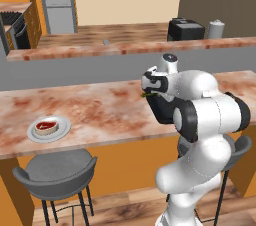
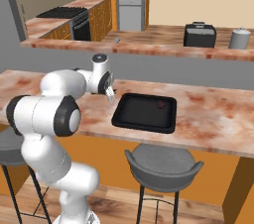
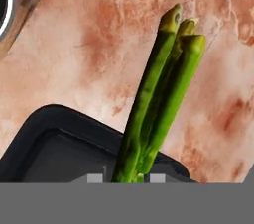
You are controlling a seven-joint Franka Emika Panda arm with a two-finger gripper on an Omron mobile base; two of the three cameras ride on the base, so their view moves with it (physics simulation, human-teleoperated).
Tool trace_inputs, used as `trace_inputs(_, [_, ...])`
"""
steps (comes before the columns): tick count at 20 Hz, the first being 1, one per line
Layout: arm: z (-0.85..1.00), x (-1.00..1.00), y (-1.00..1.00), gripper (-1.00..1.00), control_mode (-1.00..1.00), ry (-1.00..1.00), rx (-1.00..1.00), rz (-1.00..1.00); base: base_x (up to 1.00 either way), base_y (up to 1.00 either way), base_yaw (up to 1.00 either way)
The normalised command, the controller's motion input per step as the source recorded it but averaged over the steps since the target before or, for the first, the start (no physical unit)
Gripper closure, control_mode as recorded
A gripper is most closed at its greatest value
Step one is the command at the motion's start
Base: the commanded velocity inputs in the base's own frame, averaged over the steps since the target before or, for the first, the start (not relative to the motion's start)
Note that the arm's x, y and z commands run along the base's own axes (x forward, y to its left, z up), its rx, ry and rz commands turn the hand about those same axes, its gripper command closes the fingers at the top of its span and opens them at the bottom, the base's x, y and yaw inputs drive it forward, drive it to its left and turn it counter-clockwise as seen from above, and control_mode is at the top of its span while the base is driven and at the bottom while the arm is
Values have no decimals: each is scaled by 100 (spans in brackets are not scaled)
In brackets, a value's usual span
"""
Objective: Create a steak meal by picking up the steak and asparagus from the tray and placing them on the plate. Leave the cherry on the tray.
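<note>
The tool was closed on the asparagus, carrying the slim green stalks above the marbled table, just past the tray's corner. The red steak already sat on the round pale plate near the table's front edge. Next came a long carry to that plate.

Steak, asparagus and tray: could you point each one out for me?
Steak (image 1: 46, 127), left base view, its red top, on the plate.
Asparagus (image 3: 158, 104), hand view, mid-stalk.
Tray (image 2: 144, 112), right base view, its black floor.
</note>
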Motion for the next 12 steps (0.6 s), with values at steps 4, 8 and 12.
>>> trace_inputs(4, [98, -2, 59, 100, -100, 0, 15, 9, 0, 0, 0])
trace_inputs(8, [68, 0, 51, 100, -100, 1, 19, 24, 0, 0, 0])
trace_inputs(12, [11, -8, 67, 100, -100, 1, 7, 21, 0, 0, 0])
